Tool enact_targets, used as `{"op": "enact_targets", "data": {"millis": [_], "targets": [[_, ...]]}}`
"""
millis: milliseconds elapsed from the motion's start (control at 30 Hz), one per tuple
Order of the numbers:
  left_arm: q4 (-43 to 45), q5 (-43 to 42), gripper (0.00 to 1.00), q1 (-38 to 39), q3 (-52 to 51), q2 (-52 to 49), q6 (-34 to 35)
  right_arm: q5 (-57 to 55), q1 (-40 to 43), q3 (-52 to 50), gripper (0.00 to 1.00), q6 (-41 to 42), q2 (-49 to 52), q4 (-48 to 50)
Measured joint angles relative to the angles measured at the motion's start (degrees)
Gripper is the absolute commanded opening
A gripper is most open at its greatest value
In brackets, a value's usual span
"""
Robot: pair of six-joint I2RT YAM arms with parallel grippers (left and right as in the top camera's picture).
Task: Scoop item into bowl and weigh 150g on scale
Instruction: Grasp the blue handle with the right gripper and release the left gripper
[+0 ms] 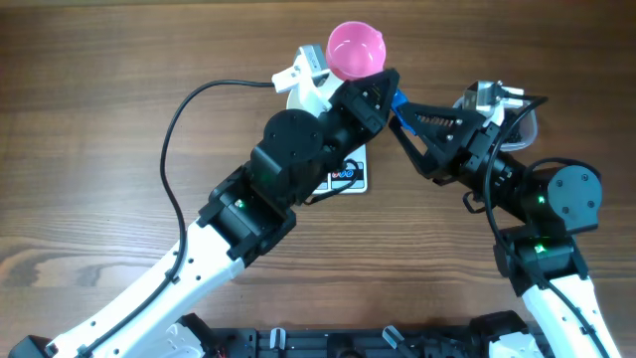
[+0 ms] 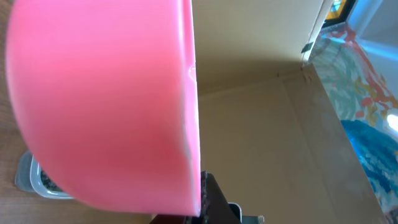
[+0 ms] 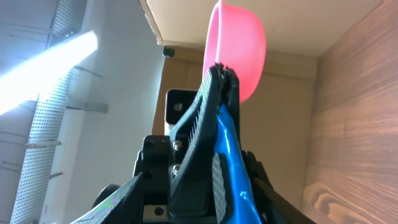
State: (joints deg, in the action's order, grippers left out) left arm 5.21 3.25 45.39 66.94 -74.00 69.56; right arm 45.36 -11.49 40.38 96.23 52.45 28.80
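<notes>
Overhead view: pink scoop cup (image 1: 356, 50) up at 12 o'clock, sitting at the tip of the left gripper (image 1: 383, 85), clenched tight on it. Right gripper (image 1: 402, 107) pointing in from 3 o'clock, tips right by the cup; can't tell if gripping or loose. Scale (image 1: 350, 177) peeking out under the left arm near centre, coloured markings on its front edge too small to read. Left wrist view: clear tub (image 2: 28, 177) at 8 o'clock, black beads (image 2: 46, 182) inside.
</notes>
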Motion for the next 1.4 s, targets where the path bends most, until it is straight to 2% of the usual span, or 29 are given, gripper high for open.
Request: {"op": "enact_targets", "data": {"millis": [267,533,1000,1400], "targets": [[0.02,0.37,0.04,0.0,0.0,0.0,0.0,-2.4,0.0,0.0,0.48,0.0,0.24,-2.6],[0.02,0.37,0.04,0.0,0.0,0.0,0.0,-2.38,0.0,0.0,0.35,1.29,2.36,-2.6],[-0.02,0.35,0.04,0.0,0.0,0.0,0.0,-2.38,0.0,0.0,0.3,1.51,2.36,-0.15],[0.02,0.35,0.04,0.0,0.0,0.0,0.0,-2.38,0.0,0.0,0.17,1.51,2.36,-0.17]]}}
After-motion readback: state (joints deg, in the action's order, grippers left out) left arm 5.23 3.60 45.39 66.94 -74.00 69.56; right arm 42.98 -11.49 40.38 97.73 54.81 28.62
